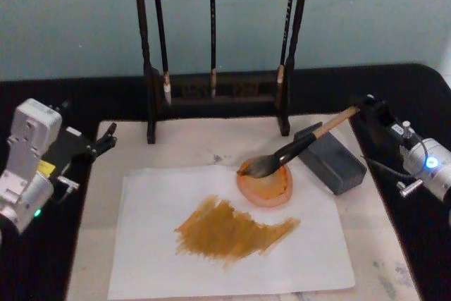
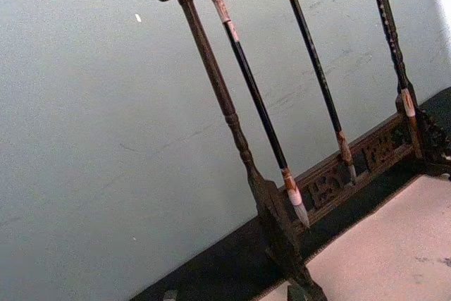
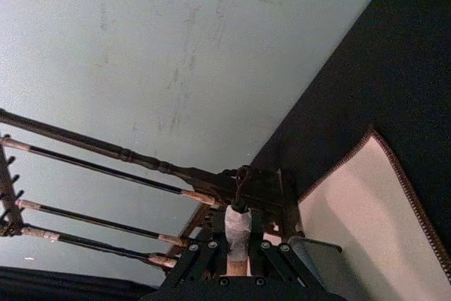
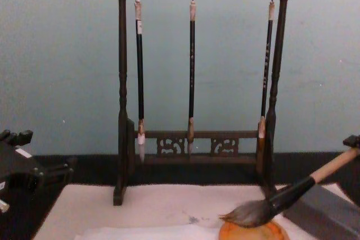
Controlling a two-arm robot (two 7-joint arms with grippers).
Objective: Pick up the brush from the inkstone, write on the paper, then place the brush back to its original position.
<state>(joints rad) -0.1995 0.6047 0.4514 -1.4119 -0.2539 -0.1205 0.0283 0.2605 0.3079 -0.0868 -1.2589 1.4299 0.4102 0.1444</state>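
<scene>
The brush [image 1: 310,137] was slanted over the right half of the beige mat [image 1: 91,244]. Its bristles were low over the far rim of the orange dish [image 1: 264,200], and its black ferrule was at the edge of the grey block [image 1: 338,167]. The handle rose toward the right. From the chest view, contact between the bristles and the dish could not be confirmed.

The right gripper [image 1: 363,107] was at the upper end of the handle. Its jaws were closed on the brush just below the white end cap, as the right wrist view showed.

The paper [image 1: 155,202] lay flat on the mat, with the dish at its far edge. A broad ochre smear [image 1: 232,234] covered its middle.

Behind the mat stood a dark wooden rack [image 1: 211,93] with three thin brushes [image 1: 212,33] hanging from it.

The left gripper [image 1: 106,139] was parked over the black surface [image 1: 70,96], beside the mat's left edge and well apart from the brush. It was open.
</scene>
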